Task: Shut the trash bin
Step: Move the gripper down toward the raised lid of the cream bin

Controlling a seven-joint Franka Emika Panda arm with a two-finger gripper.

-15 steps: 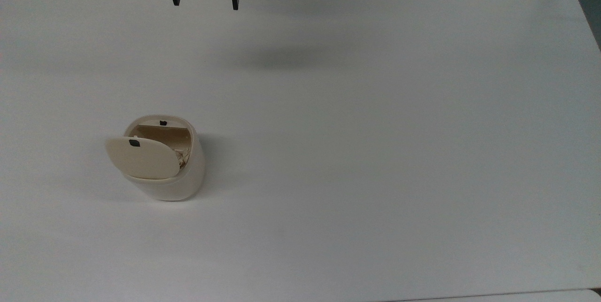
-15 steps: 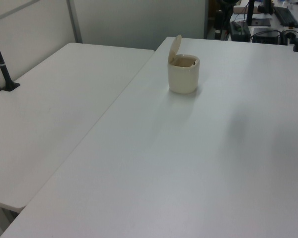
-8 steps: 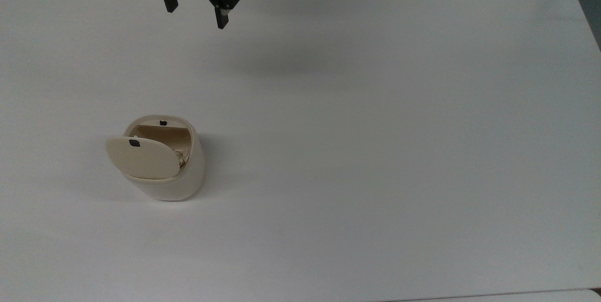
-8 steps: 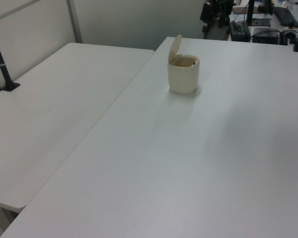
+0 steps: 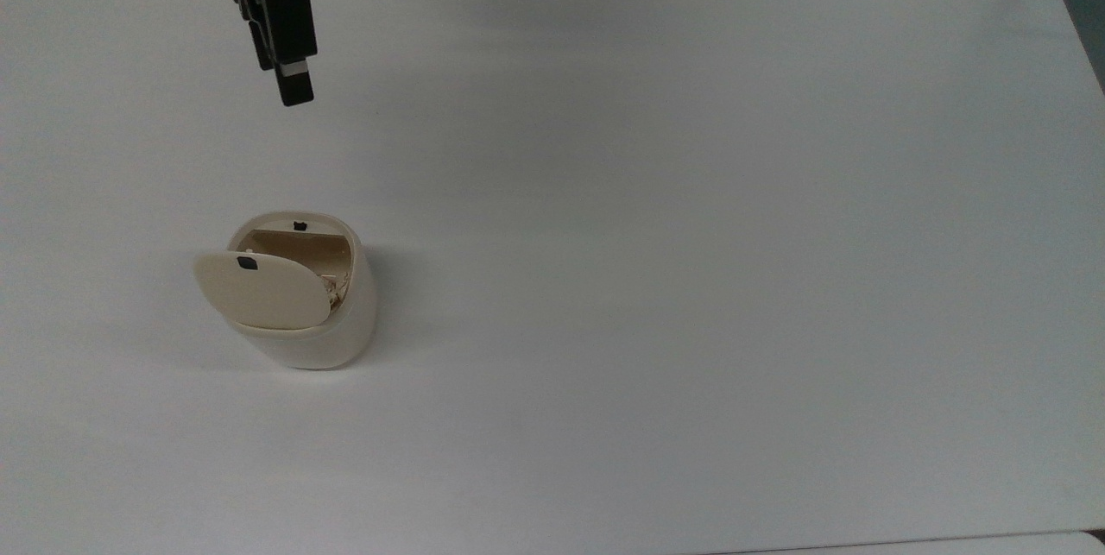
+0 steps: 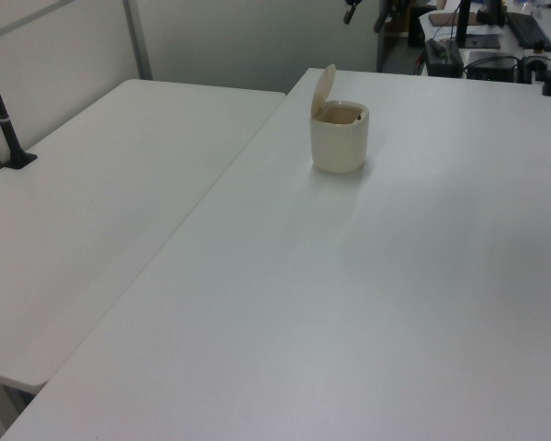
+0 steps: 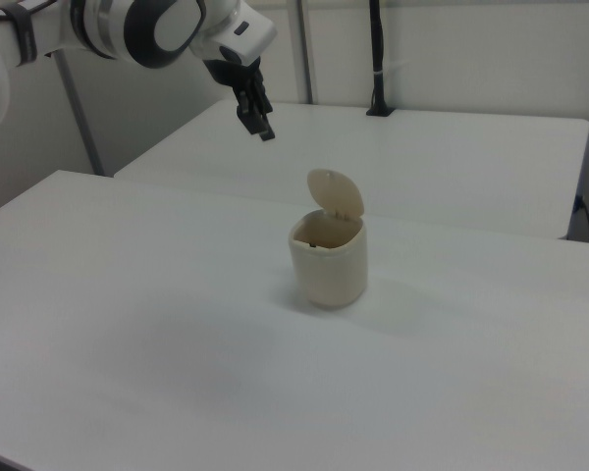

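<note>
1. The trash bin (image 5: 302, 305) is standing upright on the white table (image 5: 691, 236), toward the top view's left, well apart from every edge.
2. Its lid (image 5: 259, 289) is standing raised on its hinge, exposing the brownish inside; a small black latch tab (image 5: 246, 261) is showing on the lid.
3. The gripper (image 5: 289, 85) is hanging in the air near the top view's upper left, well apart from the bin and touching nothing; in the right view it (image 7: 260, 126) is pointing downward above and to the left of the bin.
4. Its fingers are parted.
5. A second white table (image 6: 92, 202) is sitting beside the first.
</note>
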